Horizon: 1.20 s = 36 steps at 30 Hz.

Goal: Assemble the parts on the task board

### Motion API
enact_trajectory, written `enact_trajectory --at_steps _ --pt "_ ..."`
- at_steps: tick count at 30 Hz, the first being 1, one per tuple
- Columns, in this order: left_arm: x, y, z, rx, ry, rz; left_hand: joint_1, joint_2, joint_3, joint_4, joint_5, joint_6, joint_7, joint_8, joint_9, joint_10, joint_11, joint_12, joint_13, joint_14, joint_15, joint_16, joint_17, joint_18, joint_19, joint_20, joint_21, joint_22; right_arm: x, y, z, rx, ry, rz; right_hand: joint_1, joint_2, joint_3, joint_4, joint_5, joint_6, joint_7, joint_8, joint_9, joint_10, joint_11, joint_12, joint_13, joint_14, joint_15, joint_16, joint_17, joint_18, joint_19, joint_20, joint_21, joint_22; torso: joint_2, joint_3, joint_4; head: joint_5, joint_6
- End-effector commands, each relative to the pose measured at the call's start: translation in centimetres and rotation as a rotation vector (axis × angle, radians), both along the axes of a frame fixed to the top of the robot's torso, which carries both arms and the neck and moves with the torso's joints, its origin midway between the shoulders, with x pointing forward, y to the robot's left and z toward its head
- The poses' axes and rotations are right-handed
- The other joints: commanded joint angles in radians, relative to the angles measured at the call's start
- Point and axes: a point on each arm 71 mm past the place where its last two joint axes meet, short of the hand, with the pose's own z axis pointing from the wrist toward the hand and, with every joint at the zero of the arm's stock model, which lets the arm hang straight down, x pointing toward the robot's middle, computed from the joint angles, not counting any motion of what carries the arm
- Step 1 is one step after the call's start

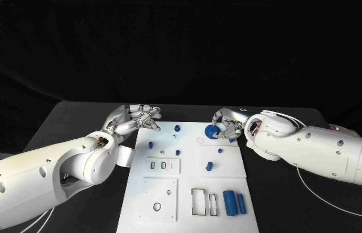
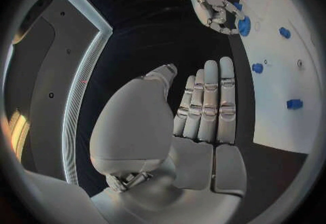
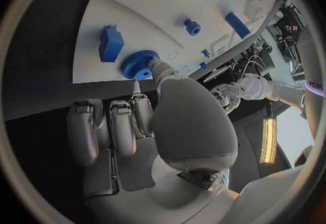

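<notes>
Table [image 1: 90, 118] black, matte, no pattern. Board [image 1: 226, 165] plain white w/ thin grey outlines round its inset panels and dark slot cut-outs. Parts all solid blue: gear [image 1: 212, 132] mid-blue w/ ribbed rim and darker centre hole; pegs [image 1: 177, 128] same blue; two cylinders [image 1: 230, 202] slightly deeper blue w/ pale highlight. Left hand [image 1: 139, 117] silver-grey metal w/ darker seams. Right hand [image 1: 228, 124] same silver, w/ small dark wrist mark. Arms [image 1: 309, 146] glossy white w/ small dark screw dots.
</notes>
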Motion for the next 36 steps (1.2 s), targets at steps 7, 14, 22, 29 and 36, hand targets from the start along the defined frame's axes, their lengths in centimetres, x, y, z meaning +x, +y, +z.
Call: enact_trajectory --at_steps 7,14,22,29,36 --pt "0.0 -0.3 0.1 -0.011 0.001 -0.019 -0.012 0.000 0.007 0.001 -0.004 -0.009 -0.001 -0.004 0.001 -0.005 0.001 -0.003 0.001 -0.006 0.000 0.004 0.001 0.009 -0.008 0.001 0.007 0.001 0.0 0.2 -0.5 -0.018 0.018 0.017 0.011 0.006 0.001 0.008 0.007 0.004 0.002 0.009 0.001 0.009 0.001 0.013 0.058 0.090 0.004 0.005 0.193 -0.013 0.042 0.009 0.004 0.179 -0.001 -0.0007 0.0004 -0.001 -0.005" --pt "0.0 -0.3 0.1 -0.011 0.001 -0.020 -0.013 0.001 0.008 0.000 -0.005 -0.009 -0.001 -0.003 0.003 -0.006 0.001 -0.002 0.003 -0.011 0.000 0.008 0.005 0.009 -0.011 0.002 0.010 0.003 0.1 0.2 -0.8 -0.021 0.035 0.015 0.016 0.016 0.007 0.012 0.009 0.013 0.001 0.012 0.001 0.019 0.000 0.026 0.073 0.091 0.004 0.005 0.195 -0.014 0.043 0.009 0.006 0.181 0.000 -0.0001 -0.0007 0.000 -0.008" --pt "0.1 -0.3 0.0 -0.011 0.002 -0.020 -0.013 0.001 0.008 0.000 -0.005 -0.009 -0.001 -0.003 0.003 -0.006 0.001 -0.002 0.003 -0.011 0.000 0.008 0.005 0.009 -0.011 0.002 0.010 0.003 0.2 0.3 -1.2 -0.029 0.054 0.015 0.024 0.028 0.020 0.018 0.012 0.032 -0.002 0.012 -0.003 0.029 -0.002 0.039 0.087 0.091 0.002 0.006 0.198 -0.015 0.046 0.008 0.009 0.186 -0.001 0.0001 0.0007 -0.001 -0.011" --pt "0.1 -0.3 0.0 -0.010 0.002 -0.020 -0.013 0.001 0.008 0.000 -0.005 -0.009 -0.001 -0.003 0.003 -0.006 0.001 -0.002 0.003 -0.011 0.000 0.008 0.005 0.009 -0.011 0.002 0.010 0.003 0.0 0.5 -1.1 -0.030 0.033 0.016 0.041 0.041 0.057 0.021 0.015 0.072 -0.010 0.006 -0.015 0.046 -0.010 0.058 0.110 0.091 -0.004 0.007 0.200 -0.016 0.050 0.003 0.013 0.192 -0.002 0.0003 -0.0009 0.000 -0.013" --pt "0.1 -0.3 0.0 -0.010 0.003 -0.020 -0.013 0.003 0.009 0.000 -0.004 -0.009 -0.001 -0.003 0.004 -0.006 0.001 -0.002 0.003 -0.012 0.000 0.009 0.006 0.009 -0.012 0.002 0.011 0.004 -0.4 1.0 0.0 0.013 -0.098 0.008 0.042 0.054 0.111 0.032 -0.024 0.106 -0.018 -0.011 -0.031 0.061 -0.017 0.072 0.127 0.093 -0.011 0.010 0.208 -0.020 0.061 -0.003 0.024 0.207 -0.002 0.0004 0.0005 -0.001 -0.009"
